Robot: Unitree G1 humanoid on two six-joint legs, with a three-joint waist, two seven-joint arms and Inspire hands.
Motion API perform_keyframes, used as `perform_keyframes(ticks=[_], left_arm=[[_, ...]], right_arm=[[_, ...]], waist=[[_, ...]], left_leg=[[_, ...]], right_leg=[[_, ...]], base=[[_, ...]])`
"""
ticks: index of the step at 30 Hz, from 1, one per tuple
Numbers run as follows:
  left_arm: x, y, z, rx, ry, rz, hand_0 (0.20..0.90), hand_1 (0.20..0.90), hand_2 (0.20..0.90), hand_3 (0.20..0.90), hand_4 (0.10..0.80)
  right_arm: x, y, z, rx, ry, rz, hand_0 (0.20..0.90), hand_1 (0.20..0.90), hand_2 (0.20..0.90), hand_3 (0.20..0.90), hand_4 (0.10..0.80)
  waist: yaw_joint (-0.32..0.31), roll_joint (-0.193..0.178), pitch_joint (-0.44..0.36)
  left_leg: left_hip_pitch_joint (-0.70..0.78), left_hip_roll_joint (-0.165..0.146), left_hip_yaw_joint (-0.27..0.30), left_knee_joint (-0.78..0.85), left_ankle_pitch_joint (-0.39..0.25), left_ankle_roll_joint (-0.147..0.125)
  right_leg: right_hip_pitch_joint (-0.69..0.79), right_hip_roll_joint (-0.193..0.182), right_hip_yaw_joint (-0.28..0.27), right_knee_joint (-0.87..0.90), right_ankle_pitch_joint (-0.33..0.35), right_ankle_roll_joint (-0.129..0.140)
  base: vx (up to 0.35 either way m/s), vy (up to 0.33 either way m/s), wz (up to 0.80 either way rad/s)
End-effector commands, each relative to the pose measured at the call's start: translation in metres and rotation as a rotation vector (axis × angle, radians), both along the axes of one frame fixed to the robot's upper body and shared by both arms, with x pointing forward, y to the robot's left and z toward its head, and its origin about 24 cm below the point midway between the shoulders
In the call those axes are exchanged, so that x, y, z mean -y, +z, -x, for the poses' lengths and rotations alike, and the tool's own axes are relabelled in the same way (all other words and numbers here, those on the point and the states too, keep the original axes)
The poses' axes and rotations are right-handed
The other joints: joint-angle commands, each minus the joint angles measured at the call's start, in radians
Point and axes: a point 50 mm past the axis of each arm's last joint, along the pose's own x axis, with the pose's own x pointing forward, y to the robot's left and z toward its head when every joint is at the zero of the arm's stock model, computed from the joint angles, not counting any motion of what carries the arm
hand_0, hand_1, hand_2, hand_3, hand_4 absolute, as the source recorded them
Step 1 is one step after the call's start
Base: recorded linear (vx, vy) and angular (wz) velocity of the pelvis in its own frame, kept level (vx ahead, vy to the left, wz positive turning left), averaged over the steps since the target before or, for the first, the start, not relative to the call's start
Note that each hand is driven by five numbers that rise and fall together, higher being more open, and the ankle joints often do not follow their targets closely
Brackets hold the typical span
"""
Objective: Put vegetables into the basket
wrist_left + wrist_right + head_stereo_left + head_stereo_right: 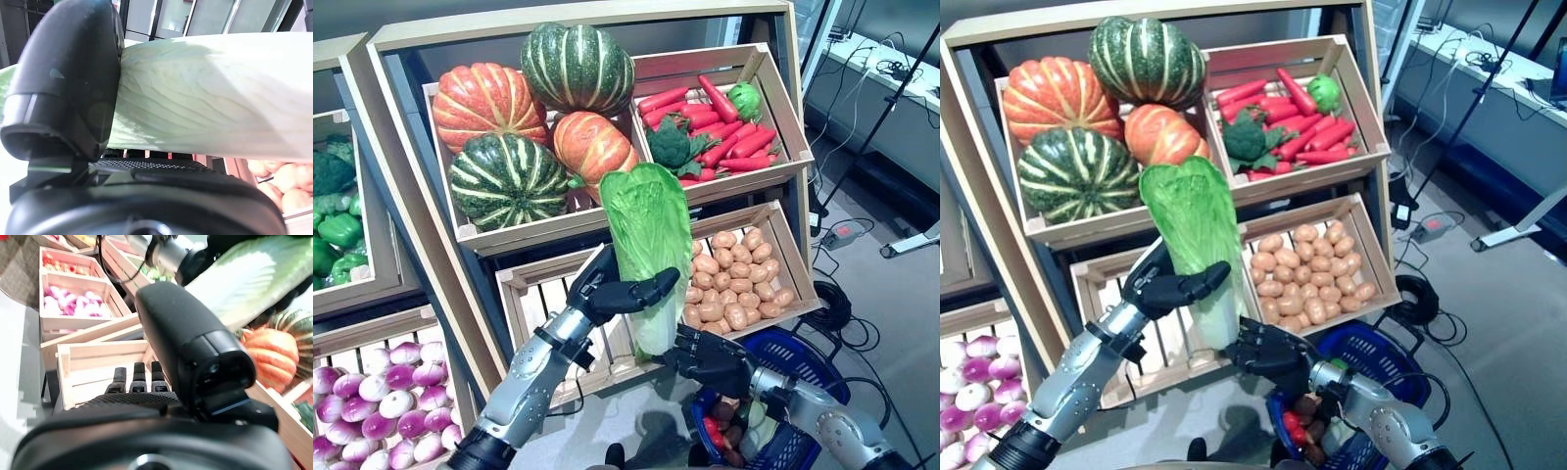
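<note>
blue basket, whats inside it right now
The blue basket holds a few vegetables: something red, some dark pieces and pale green ones. The right hand and its arm cover the near part, so the rest is hidden. The cabbage is outside, in the left hand.

We see a wooden display shelf (411, 211) bearing a pumpkin crate (524, 230), with a crate of red carrots and broccoli (773, 117) beside it, a potato crate (798, 259) below that, and an emptied slatted crate (533, 304) under the pumpkin crate, while a blue basket (818, 357) sits on the floor (891, 323) below the potato crate.
</note>
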Motion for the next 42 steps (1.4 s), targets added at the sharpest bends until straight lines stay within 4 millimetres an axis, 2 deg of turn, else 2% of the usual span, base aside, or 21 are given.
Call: perform_keyframes(ticks=[1, 7, 13, 18, 24, 27, 30, 35, 39, 42], left_arm=[[0.036, 0.030, -0.004, 0.148, -0.174, 0.102, 0.300, 0.300, 0.300, 0.300, 0.400], [0.037, 0.027, -0.002, 0.136, -0.189, 0.091, 0.300, 0.300, 0.300, 0.300, 0.400], [0.042, 0.026, -0.002, 0.121, -0.234, 0.095, 0.300, 0.300, 0.300, 0.300, 0.400], [0.047, 0.021, 0.000, 0.104, -0.274, 0.064, 0.300, 0.300, 0.300, 0.300, 0.400], [0.041, 0.021, -0.002, 0.104, -0.243, 0.058, 0.300, 0.300, 0.300, 0.300, 0.400], [0.038, 0.022, -0.002, 0.112, -0.233, 0.055, 0.300, 0.300, 0.300, 0.300, 0.400], [0.034, 0.024, -0.002, 0.120, -0.232, 0.044, 0.300, 0.300, 0.300, 0.300, 0.400], [0.029, 0.024, -0.003, 0.118, -0.235, 0.039, 0.300, 0.300, 0.300, 0.300, 0.400], [0.029, 0.023, -0.003, 0.114, -0.237, 0.041, 0.300, 0.300, 0.300, 0.300, 0.400], [0.029, 0.021, -0.003, 0.113, -0.239, 0.043, 0.300, 0.300, 0.300, 0.300, 0.400]], right_arm=[[-0.052, 0.078, -0.028, 0.315, 0.171, -0.404, 0.900, 0.900, 0.900, 0.900, 0.800], [-0.048, 0.081, -0.029, 0.337, 0.155, -0.414, 0.900, 0.900, 0.900, 0.900, 0.800], [-0.053, 0.087, -0.030, 0.372, 0.190, -0.418, 0.900, 0.900, 0.900, 0.900, 0.800], [-0.054, 0.092, -0.033, 0.452, 0.206, -0.347, 0.900, 0.900, 0.900, 0.900, 0.800], [-0.045, 0.094, -0.036, 0.470, 0.196, -0.286, 0.900, 0.900, 0.900, 0.900, 0.800], [-0.040, 0.091, -0.033, 0.486, 0.244, -0.233, 0.900, 0.900, 0.900, 0.900, 0.800], [-0.032, 0.088, -0.025, 0.508, 0.400, -0.187, 0.900, 0.900, 0.900, 0.900, 0.800], [-0.025, 0.097, -0.023, 0.536, 0.518, -0.184, 0.900, 0.900, 0.900, 0.900, 0.800], [-0.026, 0.100, -0.022, 0.561, 0.573, -0.190, 0.900, 0.900, 0.900, 0.900, 0.800], [-0.027, 0.103, -0.025, 0.563, 0.504, -0.199, 0.900, 0.900, 0.900, 0.900, 0.800]], waist=[[0.005, -0.043, -0.094], [0.005, -0.043, -0.091], [0.004, -0.043, -0.092], [0.003, -0.041, -0.095], [0.001, -0.042, -0.098], [0.002, -0.043, -0.098], [0.003, -0.047, -0.095], [0.006, -0.052, -0.094], [0.008, -0.054, -0.097], [0.008, -0.052, -0.099]], left_leg=[[0.013, -0.002, -0.016, 0.008, -0.075, -0.014], [0.012, 0.001, -0.017, 0.008, -0.074, -0.014], [0.013, 0.001, -0.020, 0.008, -0.076, -0.013], [0.013, 0.002, -0.018, 0.008, -0.074, -0.013], [0.011, 0.002, -0.018, 0.008, -0.072, -0.013], [0.009, 0.001, -0.018, 0.008, -0.071, -0.013], [0.006, 0.001, -0.020, 0.008, -0.070, -0.013], [0.009, 0.001, -0.023, 0.008, -0.070, -0.015], [0.012, 0.002, -0.028, 0.008, -0.070, -0.016], [0.013, 0.002, -0.028, 0.008, -0.070, -0.015]], right_leg=[[0.051, -0.084, -0.011, 0.002, -0.008, 0.058], [0.052, -0.085, -0.011, 0.002, -0.008, 0.058], [0.051, -0.085, -0.010, 0.002, -0.009, 0.058], [0.052, -0.086, -0.008, 0.002, -0.009, 0.059], [0.051, -0.086, -0.005, 0.002, -0.008, 0.060], [0.049, -0.087, -0.005, 0.002, -0.006, 0.060], [0.046, -0.086, -0.006, 0.002, -0.003, 0.060], [0.049, -0.084, -0.008, 0.002, -0.002, 0.060], [0.052, -0.083, -0.006, 0.002, -0.003, 0.060], [0.053, -0.082, -0.004, 0.002, -0.003, 0.059]], base=[[0.000, 0.000, 0.00], [0.000, 0.000, 0.00], [0.000, 0.000, 0.00], [0.000, 0.000, 0.00], [0.000, 0.000, 0.00], [0.000, 0.000, 0.00], [-0.021, -0.009, 0.00], [0.000, 0.000, 0.00], [0.000, 0.000, 0.00], [0.000, 0.000, 0.00]])
